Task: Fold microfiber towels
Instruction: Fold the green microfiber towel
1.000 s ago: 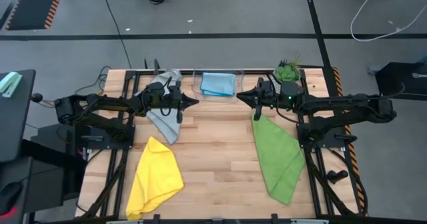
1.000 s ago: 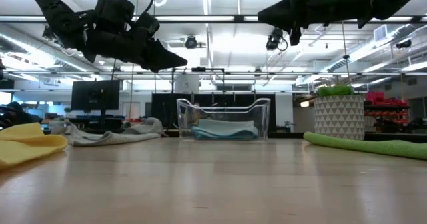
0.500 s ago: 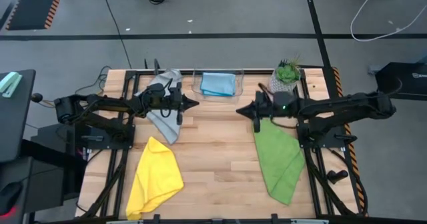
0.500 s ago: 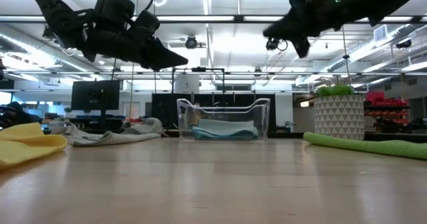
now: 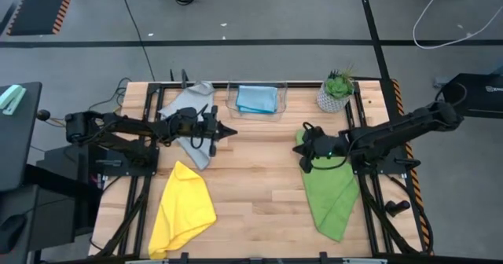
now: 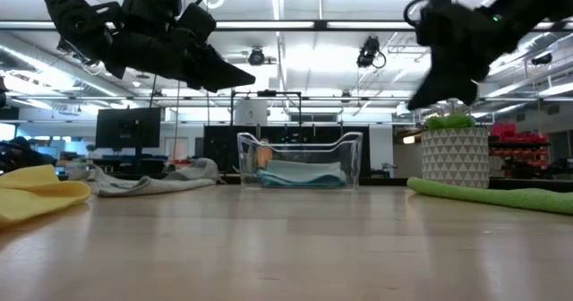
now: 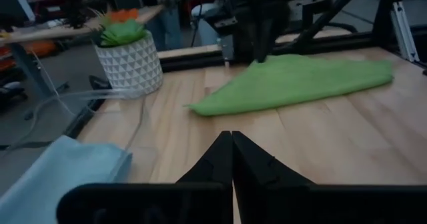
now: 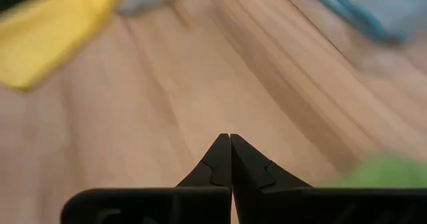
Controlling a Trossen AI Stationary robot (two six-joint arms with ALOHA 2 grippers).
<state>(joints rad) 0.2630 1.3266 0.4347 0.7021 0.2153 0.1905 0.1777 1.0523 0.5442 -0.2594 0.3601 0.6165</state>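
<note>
Wooden plank counter [image 5: 251,177]. On it: grey towel [image 5: 187,130], crumpled, at ten o'clock; clear bin [image 5: 257,111] holding folded light blue towel [image 5: 256,98] at twelve; potted plant [image 5: 337,91] at one; green towel [image 5: 330,187] at four; yellow towel [image 5: 182,207] at seven.

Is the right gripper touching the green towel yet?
Apart. In the low view the right gripper hangs well above the green towel, which lies flat on the table, with open background between them. Its fingers are shut on nothing.

Towels – grey [image 5: 187,115], light blue [image 5: 255,98], green [image 5: 328,187], yellow [image 5: 182,207].
</note>
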